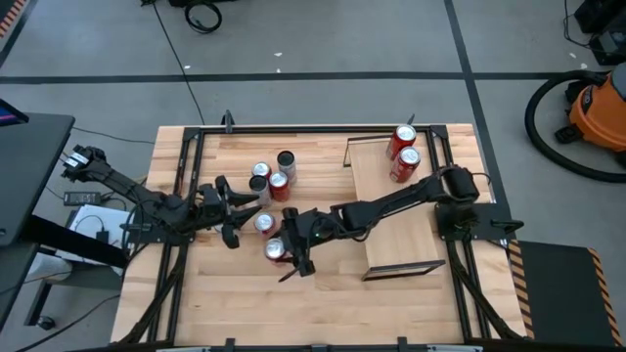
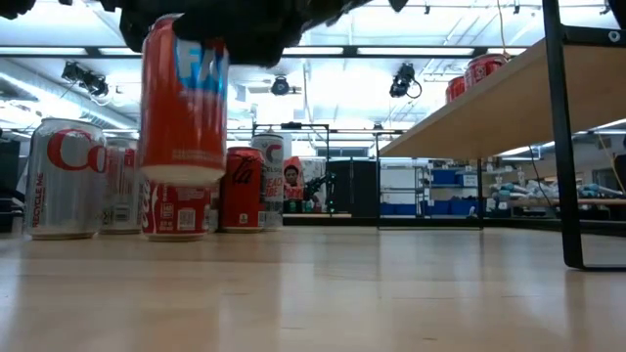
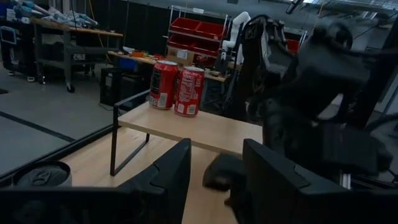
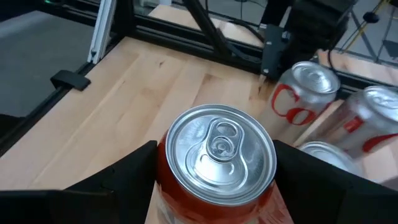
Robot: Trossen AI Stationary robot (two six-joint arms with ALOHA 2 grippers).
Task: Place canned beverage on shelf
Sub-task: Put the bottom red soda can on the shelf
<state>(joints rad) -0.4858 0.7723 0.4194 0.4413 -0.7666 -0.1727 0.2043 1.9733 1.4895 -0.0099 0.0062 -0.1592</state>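
My right gripper (image 1: 286, 250) reaches to the table's middle near side and is shut on an orange-red can (image 2: 184, 103) with blue-white lettering, whose silver top shows in the right wrist view (image 4: 221, 152). My left gripper (image 1: 243, 215) is open and empty just left of it, beside a standing can (image 1: 264, 223). The shelf (image 1: 391, 210), a light-wood board on thin dark legs, stands at the right. Two red cans (image 1: 405, 149) stand on its far end; they also show in the left wrist view (image 3: 177, 90). My right gripper pinches the can's upper side wall (image 4: 163, 163) between its two fingers, one on each side just below the rim. The fingers (image 4: 134, 177) come in at a slant from the right. The can hangs upright, its bottom (image 2: 182, 176) lifted clear of the table.
Several more cans (image 1: 271, 174) stand in a group at the table's middle far side; in the low view (image 2: 64, 176) they stand behind the lifted can. Black rails (image 1: 186, 156) frame the plank tabletop. Bare board (image 1: 396, 235) lies on the shelf's near part.
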